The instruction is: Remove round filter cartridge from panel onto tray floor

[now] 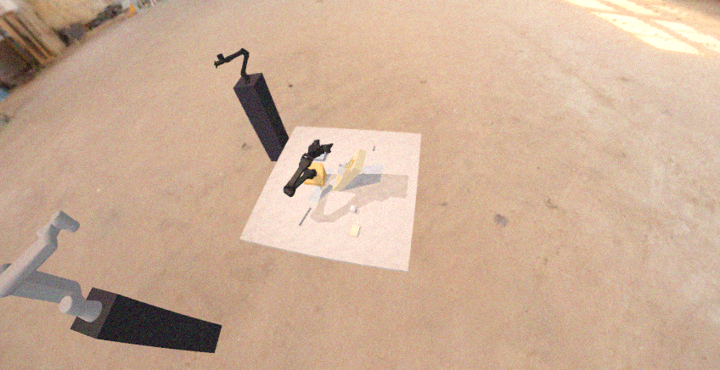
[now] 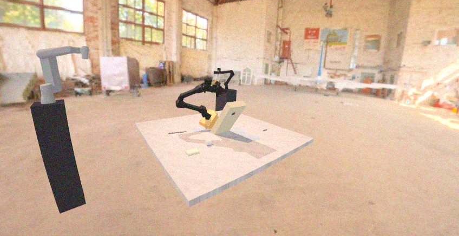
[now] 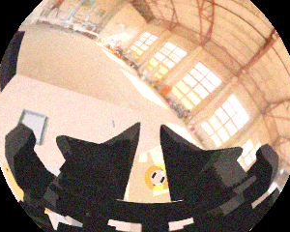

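The round filter cartridge [image 3: 158, 177] shows in the wrist view with two dark slots on its pale face, inside an orange ring. It sits in the tilted cream service panel [image 1: 357, 165] [image 2: 228, 120] [image 3: 135, 189]. My gripper [image 1: 331, 148] [image 2: 226, 91] [image 3: 151, 127] is partly open, with a narrow gap and nothing between the fingers. It is up in the air facing the panel, apart from it; the cartridge shows through the gap. The grey-rimmed tray [image 3: 41, 130] lies at the left of the wrist view; in the top view my arm mostly hides it.
A yellow-orange block [image 1: 319, 176] [image 2: 205, 123] stands by my arm's base. A dark rod [image 1: 305, 216] [image 2: 177, 132], a small white object [image 1: 353, 209] [image 2: 209, 143] and a cream block [image 1: 355, 231] [image 2: 192, 151] lie on the table. Two other arms stand on dark pillars beyond the table.
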{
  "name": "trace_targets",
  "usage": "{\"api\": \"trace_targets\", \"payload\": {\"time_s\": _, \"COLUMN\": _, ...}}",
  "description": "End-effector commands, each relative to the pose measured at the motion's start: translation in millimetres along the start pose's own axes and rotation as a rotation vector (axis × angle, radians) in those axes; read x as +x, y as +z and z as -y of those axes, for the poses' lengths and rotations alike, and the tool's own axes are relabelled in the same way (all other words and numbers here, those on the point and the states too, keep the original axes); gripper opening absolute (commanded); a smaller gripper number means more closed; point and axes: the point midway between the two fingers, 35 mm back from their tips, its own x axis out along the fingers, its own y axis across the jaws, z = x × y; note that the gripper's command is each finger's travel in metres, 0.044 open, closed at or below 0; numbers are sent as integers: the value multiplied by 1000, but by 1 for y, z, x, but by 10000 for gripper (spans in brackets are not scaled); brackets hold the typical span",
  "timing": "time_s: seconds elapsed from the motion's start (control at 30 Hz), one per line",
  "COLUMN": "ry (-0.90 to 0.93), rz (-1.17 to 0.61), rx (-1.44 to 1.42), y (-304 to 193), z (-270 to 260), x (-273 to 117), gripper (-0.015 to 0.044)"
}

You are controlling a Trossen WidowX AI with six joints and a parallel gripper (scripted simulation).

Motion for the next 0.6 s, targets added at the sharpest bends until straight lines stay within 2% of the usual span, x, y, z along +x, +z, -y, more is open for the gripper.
{"api": "trace_targets", "payload": {"time_s": 0.0, "ry": -184, "rz": -585, "rx": 258, "y": -81, "z": 10, "x": 27, "gripper": 110}}
{"api": "trace_targets", "payload": {"time_s": 0.13, "ry": -424, "rz": -859, "rx": 308, "y": -115, "z": 24, "x": 26, "gripper": 110}}
{"api": "trace_targets", "payload": {"time_s": 0.57, "ry": -450, "rz": -879, "rx": 309, "y": -117, "z": 25, "x": 25, "gripper": 110}}
